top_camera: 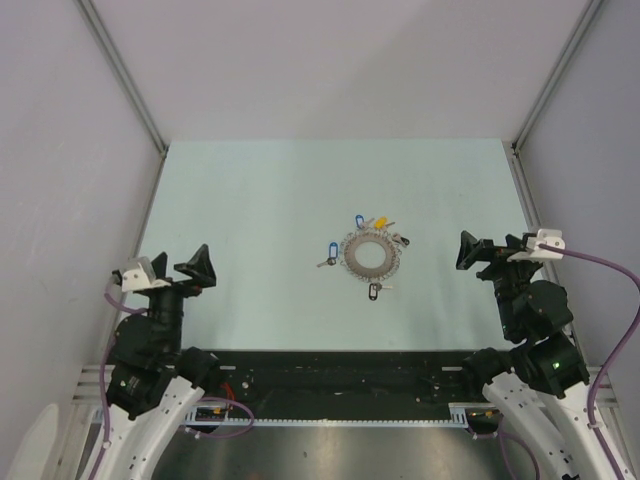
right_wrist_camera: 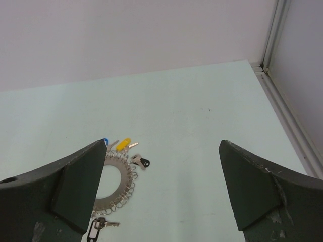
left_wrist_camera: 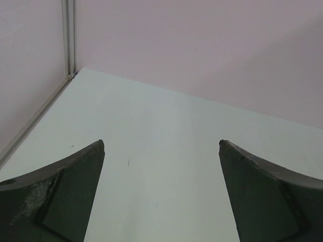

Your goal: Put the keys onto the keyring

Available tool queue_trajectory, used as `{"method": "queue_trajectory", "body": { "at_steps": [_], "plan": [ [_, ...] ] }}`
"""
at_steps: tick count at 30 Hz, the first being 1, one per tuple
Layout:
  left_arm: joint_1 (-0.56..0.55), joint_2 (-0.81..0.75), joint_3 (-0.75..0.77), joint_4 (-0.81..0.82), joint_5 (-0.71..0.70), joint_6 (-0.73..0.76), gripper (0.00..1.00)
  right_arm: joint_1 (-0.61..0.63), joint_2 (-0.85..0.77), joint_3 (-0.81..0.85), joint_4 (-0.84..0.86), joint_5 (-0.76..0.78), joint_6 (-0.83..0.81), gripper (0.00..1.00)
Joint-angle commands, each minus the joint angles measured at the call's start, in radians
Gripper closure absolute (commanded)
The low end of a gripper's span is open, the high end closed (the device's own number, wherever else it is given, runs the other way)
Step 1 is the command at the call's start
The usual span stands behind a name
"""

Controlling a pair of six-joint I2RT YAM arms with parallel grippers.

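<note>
A: Fingers, quick?
B: Left gripper (top_camera: 205,267) is standing with its jaws wide apart and nothing between them. Right gripper (top_camera: 463,250) is doing the same, and it's holding nothing either.

A: Where's the task stuff sitting?
B: The keyring (top_camera: 352,257) is lying flat around the middle of the table (top_camera: 250,200). The keys (top_camera: 332,251) are lying scattered close round its rim: blue and yellow heads on the far and left sides, a black one on the near side (I'm not managing to tell whether any is already hooked on).

A: Which arm is sitting nearer?
B: The right one, I'm judging. The ring is lying to its left and a bit ahead. In the right wrist view it's showing low on the left, partly hiding behind one finger. The left wrist view is showing only bare table, so that arm is pointing past everything.

A: Long axis?
B: The ring is round, so it's giving none. Each key is lying at its own angle.

A: Containers?
B: None showing.
</note>
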Motion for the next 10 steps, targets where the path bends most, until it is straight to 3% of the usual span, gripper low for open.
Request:
{"method": "queue_trajectory", "body": {
  "at_steps": [1,10],
  "plan": [
    [0.005,-0.011,-0.023,0.074,-0.017,-0.033,0.00,-0.003,-0.009,0.000,0.015,0.009,-0.019,0.00],
    [0.006,-0.043,-0.023,0.077,-0.028,-0.001,0.00,-0.014,0.010,0.002,0.025,-0.046,-0.017,0.00]
  ]
}}
